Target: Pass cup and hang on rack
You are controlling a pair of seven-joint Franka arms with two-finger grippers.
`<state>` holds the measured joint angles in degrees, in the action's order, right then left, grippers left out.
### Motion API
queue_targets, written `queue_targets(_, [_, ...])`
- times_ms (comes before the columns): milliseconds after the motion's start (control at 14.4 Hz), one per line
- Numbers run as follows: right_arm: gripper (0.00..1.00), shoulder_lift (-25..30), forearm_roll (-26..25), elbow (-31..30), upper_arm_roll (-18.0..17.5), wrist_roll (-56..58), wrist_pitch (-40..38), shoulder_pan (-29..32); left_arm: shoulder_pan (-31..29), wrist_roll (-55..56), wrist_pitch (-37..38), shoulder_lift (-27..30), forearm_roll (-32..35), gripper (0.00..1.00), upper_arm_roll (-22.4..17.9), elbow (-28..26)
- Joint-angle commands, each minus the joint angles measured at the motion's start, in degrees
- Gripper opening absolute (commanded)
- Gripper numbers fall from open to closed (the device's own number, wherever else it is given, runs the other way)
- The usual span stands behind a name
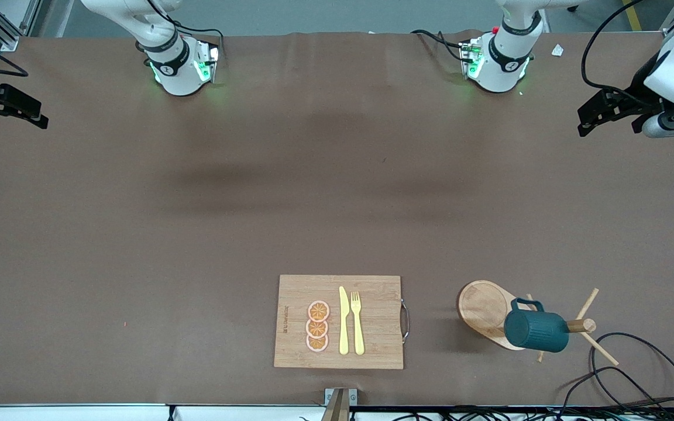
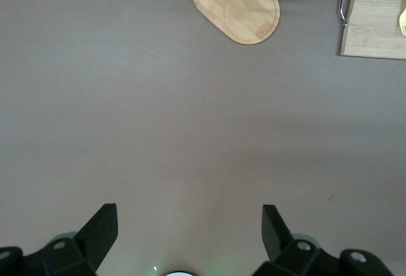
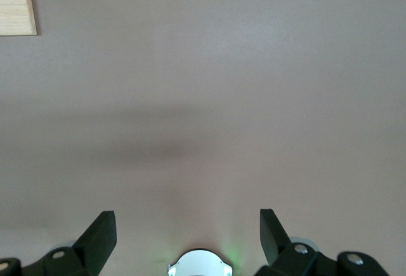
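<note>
The dark teal cup (image 1: 535, 331) hangs on the wooden rack (image 1: 481, 306), up against the post, with its loop handle toward the rack's base. The rack stands near the front edge at the left arm's end of the table; its base also shows in the left wrist view (image 2: 244, 11). My left gripper (image 1: 584, 120) is open and empty, held high over the table's left-arm end, well apart from the rack; its own view (image 2: 190, 225) shows bare table between the fingers. My right gripper (image 1: 40, 115) is open and empty over the right arm's end (image 3: 188, 228).
A bamboo cutting board (image 1: 372, 345) lies near the front edge at mid-table, beside the rack, with three orange slices (image 1: 317, 326), a yellow knife (image 1: 343, 320) and a yellow fork (image 1: 357, 321). Black cables (image 1: 635, 374) loop beside the rack at the table's corner.
</note>
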<state>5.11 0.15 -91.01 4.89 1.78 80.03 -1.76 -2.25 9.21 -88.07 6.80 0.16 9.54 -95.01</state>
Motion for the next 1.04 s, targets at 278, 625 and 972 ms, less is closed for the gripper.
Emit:
queue_targets(278, [1.0,1.66,-0.24,-1.45,0.03,-0.55,0.39,-0.17,-0.21,-8.57,0.97,0.58,-0.6,1.0,-0.05,0.26])
queue_targets(625, [1.0,1.66,-0.24,-1.54,0.03,-0.55,0.39,-0.08,-0.56,-9.39,1.23,-0.47,-0.33,1.0,-0.57,2.19])
queue_targets(972, [1.0,1.66,-0.32,-1.45,0.03,-0.55,0.3,-0.08,-0.39,-5.43,1.23,-0.65,-0.42,1.0,-0.57,2.28])
